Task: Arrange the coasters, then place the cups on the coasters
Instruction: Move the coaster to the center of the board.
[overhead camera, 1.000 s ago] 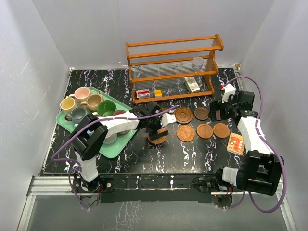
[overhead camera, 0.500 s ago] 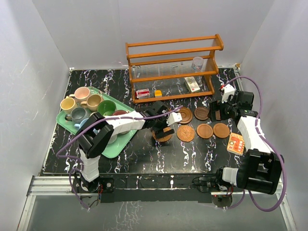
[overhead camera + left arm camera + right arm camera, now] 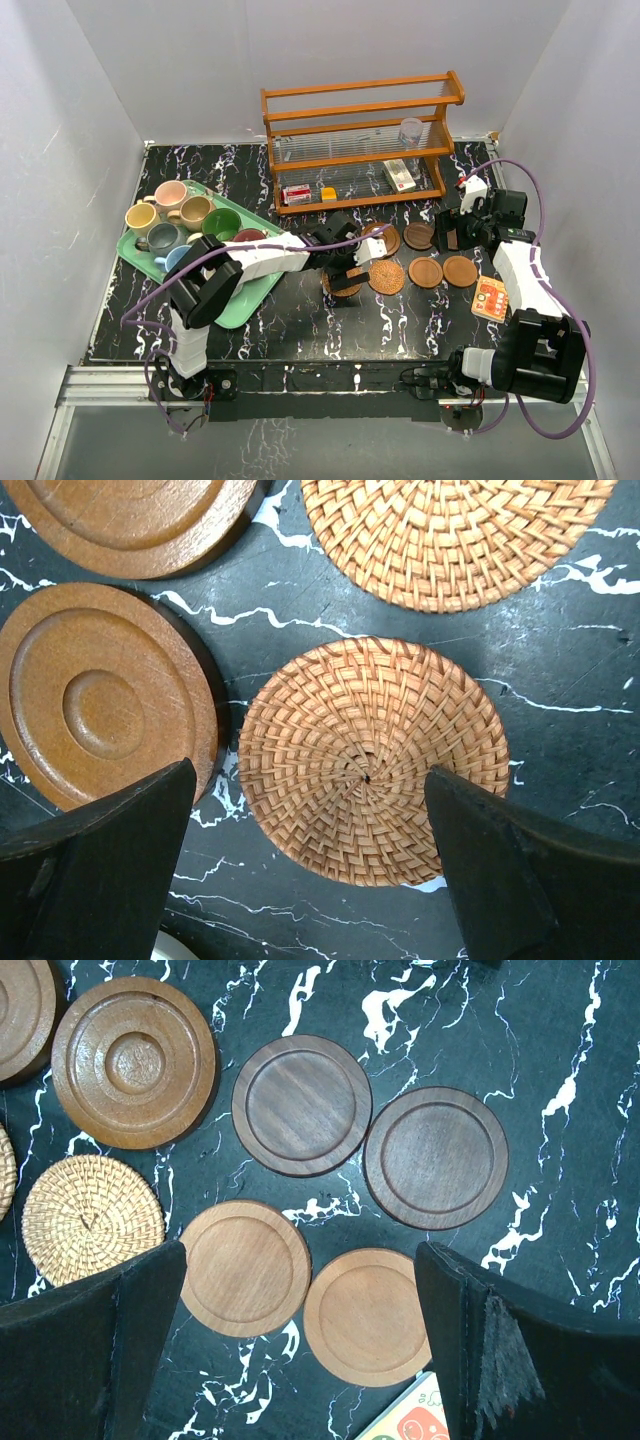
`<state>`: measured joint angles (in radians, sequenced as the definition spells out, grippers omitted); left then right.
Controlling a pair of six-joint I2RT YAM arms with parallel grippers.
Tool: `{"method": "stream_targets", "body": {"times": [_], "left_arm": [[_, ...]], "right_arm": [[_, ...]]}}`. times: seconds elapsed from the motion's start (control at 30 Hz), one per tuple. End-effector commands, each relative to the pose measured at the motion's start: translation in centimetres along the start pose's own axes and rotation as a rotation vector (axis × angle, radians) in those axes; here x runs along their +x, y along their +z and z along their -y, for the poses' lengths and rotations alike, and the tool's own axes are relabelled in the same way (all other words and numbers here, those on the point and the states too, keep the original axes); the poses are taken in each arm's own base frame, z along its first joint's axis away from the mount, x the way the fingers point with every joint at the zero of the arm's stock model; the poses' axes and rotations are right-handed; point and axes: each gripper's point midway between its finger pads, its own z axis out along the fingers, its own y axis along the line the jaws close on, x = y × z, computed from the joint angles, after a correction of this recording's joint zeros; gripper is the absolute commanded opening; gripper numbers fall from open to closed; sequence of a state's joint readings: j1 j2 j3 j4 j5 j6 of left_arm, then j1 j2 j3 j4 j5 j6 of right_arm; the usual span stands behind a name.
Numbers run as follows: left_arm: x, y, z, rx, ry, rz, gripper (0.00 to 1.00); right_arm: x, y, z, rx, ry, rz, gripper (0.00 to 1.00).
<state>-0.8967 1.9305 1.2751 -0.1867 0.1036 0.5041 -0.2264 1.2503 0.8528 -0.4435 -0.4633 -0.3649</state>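
Observation:
My left gripper (image 3: 310, 800) hangs open over a woven coaster (image 3: 372, 747), one finger on each side of it. Beside that one lie a ringed wooden coaster (image 3: 100, 695), a second woven one (image 3: 455, 535) and another ringed one (image 3: 130, 520). From above, the left gripper (image 3: 350, 266) is at the left end of the coaster group (image 3: 425, 272). My right gripper (image 3: 300, 1300) is open and empty above two light coasters (image 3: 246, 1267) and two dark coasters (image 3: 301, 1105). The cups (image 3: 221, 223) stand together on the green tray (image 3: 235, 300) at the left.
A wooden rack (image 3: 360, 140) stands at the back with a glass tumbler (image 3: 410, 130) and small boxes on it. An orange card (image 3: 490, 298) lies right of the coasters, beside the right arm. White walls close in the table on three sides.
My left gripper has swung to the right, toward the coaster group, and the coaster under it now shows further right. The right arm has held still.

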Motion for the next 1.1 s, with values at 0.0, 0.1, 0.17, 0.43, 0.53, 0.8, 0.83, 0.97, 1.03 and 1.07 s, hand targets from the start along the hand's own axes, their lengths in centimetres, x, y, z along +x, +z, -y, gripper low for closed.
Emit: {"method": "stream_targets", "body": {"times": [0.0,0.1,0.17,0.43,0.53,0.8,0.83,0.97,1.03,1.07], "left_arm": [[3.2,1.4,2.5,0.069,-0.003,-0.118,0.99],[3.3,1.2,2.5,0.067,0.0,-0.117,0.99],[3.5,1.1,2.6,0.067,0.004,-0.117,0.99],[3.6,0.1,2.7,0.067,0.028,-0.111,0.99],[3.8,-0.2,2.9,0.069,0.034,-0.107,0.99],[4.1,-0.5,3.0,0.065,0.046,-0.109,0.99],[4.1,-0.5,2.9,0.064,0.047,-0.109,0.99],[4.1,-0.5,2.8,0.054,0.048,-0.11,0.99],[4.0,-0.4,2.5,0.047,0.045,-0.112,0.99],[4.0,-0.3,2.5,0.044,0.041,-0.115,0.99]], "right_arm": [[-1.4,0.0,0.4,0.005,-0.029,0.046,0.98],[-1.4,0.0,0.4,0.004,-0.029,0.045,0.98],[-1.4,0.0,0.4,0.004,-0.027,0.044,0.98],[-1.3,0.0,0.4,0.004,-0.024,0.042,0.98],[-1.3,0.1,0.5,0.003,-0.023,0.04,0.98],[-1.2,0.2,0.5,0.002,-0.019,0.035,0.98],[-1.2,0.2,0.5,0.001,-0.019,0.035,0.98],[-1.1,0.3,0.5,0.001,-0.018,0.033,0.98],[-1.1,0.3,0.5,-0.001,-0.017,0.032,0.98],[-1.1,0.3,0.5,-0.001,-0.017,0.03,0.98]]}}
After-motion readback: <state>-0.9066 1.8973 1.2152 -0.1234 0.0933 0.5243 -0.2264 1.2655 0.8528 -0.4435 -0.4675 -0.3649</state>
